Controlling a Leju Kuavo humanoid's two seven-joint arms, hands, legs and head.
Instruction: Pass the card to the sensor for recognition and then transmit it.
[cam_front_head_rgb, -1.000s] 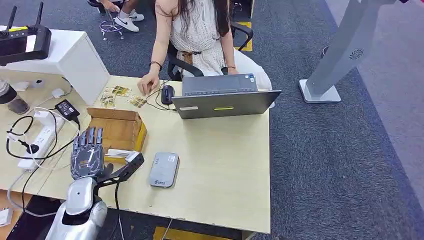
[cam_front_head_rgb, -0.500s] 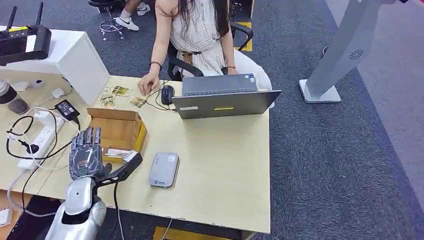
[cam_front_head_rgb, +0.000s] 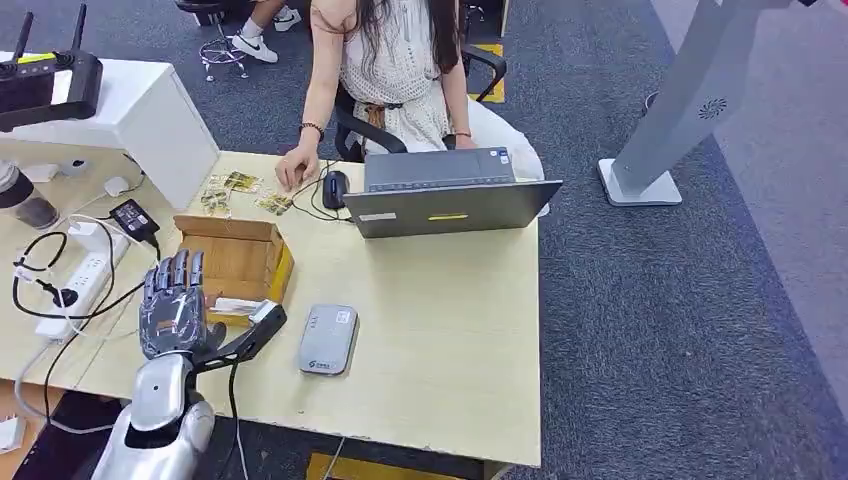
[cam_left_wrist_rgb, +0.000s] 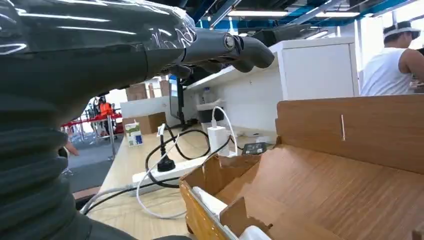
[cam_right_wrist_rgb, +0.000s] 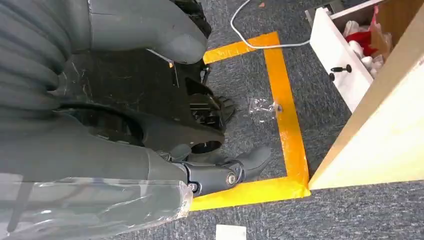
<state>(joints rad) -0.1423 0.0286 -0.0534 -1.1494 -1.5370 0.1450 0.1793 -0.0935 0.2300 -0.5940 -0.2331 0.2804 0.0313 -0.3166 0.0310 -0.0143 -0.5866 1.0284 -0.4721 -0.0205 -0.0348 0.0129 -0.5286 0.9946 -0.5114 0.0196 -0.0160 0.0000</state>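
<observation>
**Card not yet picked up: left hand open beside the cardboard box**

The card (cam_front_head_rgb: 236, 305) appears to be the pale white piece lying at the near edge of the open cardboard box (cam_front_head_rgb: 235, 260); it is small in the head view and its identity cannot be confirmed. The left hand (cam_front_head_rgb: 176, 308) hovers just beside that edge, fingers (cam_front_head_rgb: 178, 272) straight and spread, pointing away from the robot, thumb stretched out sideways toward the white piece. It holds nothing. In the left wrist view the fingers extend to the upper left of the box's brown interior, with white items tucked at the near wall.

Further out on the table (cam_front_head_rgb: 440, 330), a grey card sensor (cam_front_head_rgb: 328, 339) lies flat, near the box on its right. Beyond it stands a laptop (cam_front_head_rgb: 447, 195), with a person (cam_front_head_rgb: 395, 60) seated behind it, one hand resting on the tabletop. Cables and a power strip (cam_front_head_rgb: 75, 285) lie to the left of the robot's hand.

The right hand (cam_right_wrist_rgb: 150, 130) hangs by the robot's side above the floor, fingers extended, nothing in them.

Likely risks: a thin flat card against a box wall gives the fingers little to catch, so it may slip or be pushed deeper. The thumb could snag the cardboard flap and shift the box toward the sensor.
</observation>
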